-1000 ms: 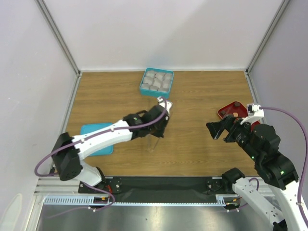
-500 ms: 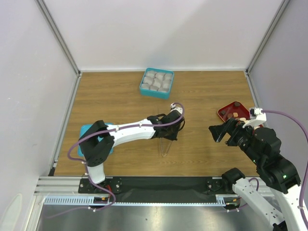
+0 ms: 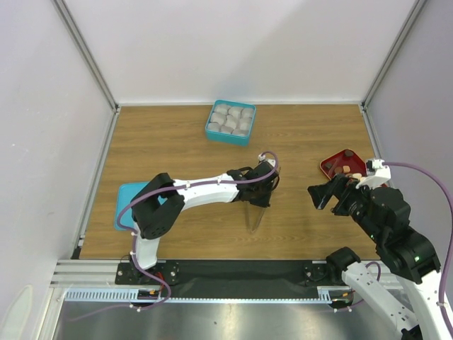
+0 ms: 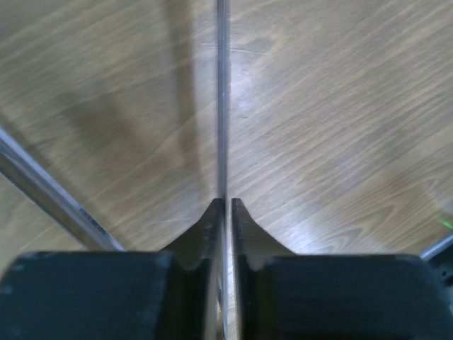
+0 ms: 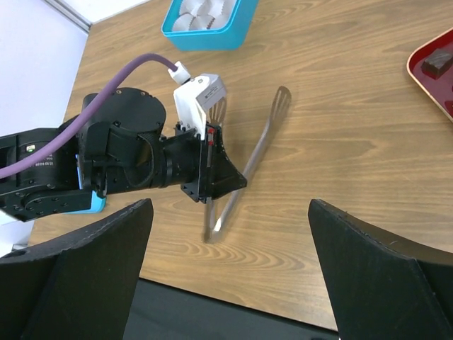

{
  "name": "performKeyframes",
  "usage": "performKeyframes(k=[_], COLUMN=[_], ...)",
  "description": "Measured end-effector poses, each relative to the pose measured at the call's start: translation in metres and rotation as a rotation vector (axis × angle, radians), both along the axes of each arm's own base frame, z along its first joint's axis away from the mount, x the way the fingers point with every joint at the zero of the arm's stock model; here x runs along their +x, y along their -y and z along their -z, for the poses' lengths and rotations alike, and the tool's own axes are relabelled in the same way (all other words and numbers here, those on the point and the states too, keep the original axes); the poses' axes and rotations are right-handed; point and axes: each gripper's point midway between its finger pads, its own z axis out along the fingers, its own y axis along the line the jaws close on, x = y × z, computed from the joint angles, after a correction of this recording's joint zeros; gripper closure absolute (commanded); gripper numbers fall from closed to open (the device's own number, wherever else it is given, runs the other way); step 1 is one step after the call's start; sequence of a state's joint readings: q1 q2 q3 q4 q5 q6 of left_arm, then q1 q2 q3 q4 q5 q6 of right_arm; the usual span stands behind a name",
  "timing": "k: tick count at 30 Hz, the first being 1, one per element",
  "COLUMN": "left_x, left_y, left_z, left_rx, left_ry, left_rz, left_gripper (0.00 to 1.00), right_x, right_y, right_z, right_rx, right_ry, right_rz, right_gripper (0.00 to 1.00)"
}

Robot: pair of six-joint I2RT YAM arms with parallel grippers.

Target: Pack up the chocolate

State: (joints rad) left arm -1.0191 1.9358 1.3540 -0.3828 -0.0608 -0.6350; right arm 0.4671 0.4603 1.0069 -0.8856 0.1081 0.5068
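Now we grip the long metal tweezers (image 4: 221,106) in our left gripper (image 4: 224,205), jaws pinched narrow on the thin steel, above the wooden table (image 3: 177,142). Our right gripper (image 3: 316,194) hangs spread wide, holding nothing, just beside the red tray (image 3: 327,167) where the chocolate (image 3: 346,169) lies.

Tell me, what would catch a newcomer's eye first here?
Probably the left gripper mid-table, pinching long metal tweezers whose legs splay over the wood. Next, the teal box of paper cups at the far edge, and the red tray of chocolate on the right, beside the open right gripper.
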Motion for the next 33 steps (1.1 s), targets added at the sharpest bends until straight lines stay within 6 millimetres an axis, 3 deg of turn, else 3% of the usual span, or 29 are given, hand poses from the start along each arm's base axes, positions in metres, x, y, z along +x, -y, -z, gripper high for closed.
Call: performKeyframes(k=[1,4,9,10,13,16,18,20,23,26,28,33], left_x=[-0.001,-0.003,-0.003,-0.001,0.007,0.025,0.039,0.051,0.043,0.016,0.003,-0.016], left_y=[0.002,0.007,0.013,0.014,0.012,-0.008,-0.037,-0.080,-0.136,-0.159,-0.169,-0.190], left_z=[0.001,0.002,-0.005,-0.010,-0.038,-0.097,-0.141,-0.189,-0.243,-0.260,-0.257,-0.208], left_rx=[-0.009,-0.027,-0.051,-0.054,-0.083,-0.180,-0.256,-0.335,-0.435,-0.482,-0.489,-0.404], left_ry=[-0.008,-0.029,-0.025,-0.018,0.025,0.107,0.182,0.290,0.458,0.532,0.557,0.538], left_rz=[0.002,0.001,0.021,0.020,0.019,-0.018,-0.071,-0.149,-0.218,-0.190,-0.169,-0.137], left_gripper=[0.73,0.68,0.40,0.01,0.00,0.00,0.00,0.00,0.00,0.00,0.00,0.00], right_x=[0.000,0.002,0.003,0.004,0.006,0.013,0.020,0.025,0.030,0.033,0.033,0.036], right_y=[0.000,-0.001,0.002,0.003,0.005,0.001,-0.004,-0.009,-0.020,-0.035,-0.051,-0.099], right_z=[0.002,0.007,0.020,0.023,0.036,0.057,0.077,0.096,0.129,0.158,0.175,0.206], right_rx=[-0.001,-0.003,-0.006,-0.005,-0.002,-0.006,-0.014,-0.006,0.019,0.023,-0.016,-0.159], right_ry=[-0.005,-0.024,-0.070,-0.080,-0.125,-0.210,-0.281,-0.340,-0.419,-0.473,-0.506,-0.558], right_rz=[0.001,0.005,0.039,0.049,0.084,0.111,0.126,0.146,0.172,0.160,0.134,0.047], right_gripper=[0.00,0.01,0.00,0.00,0.00,0.00,0.00,0.00,0.00,0.00,0.00,0.00])
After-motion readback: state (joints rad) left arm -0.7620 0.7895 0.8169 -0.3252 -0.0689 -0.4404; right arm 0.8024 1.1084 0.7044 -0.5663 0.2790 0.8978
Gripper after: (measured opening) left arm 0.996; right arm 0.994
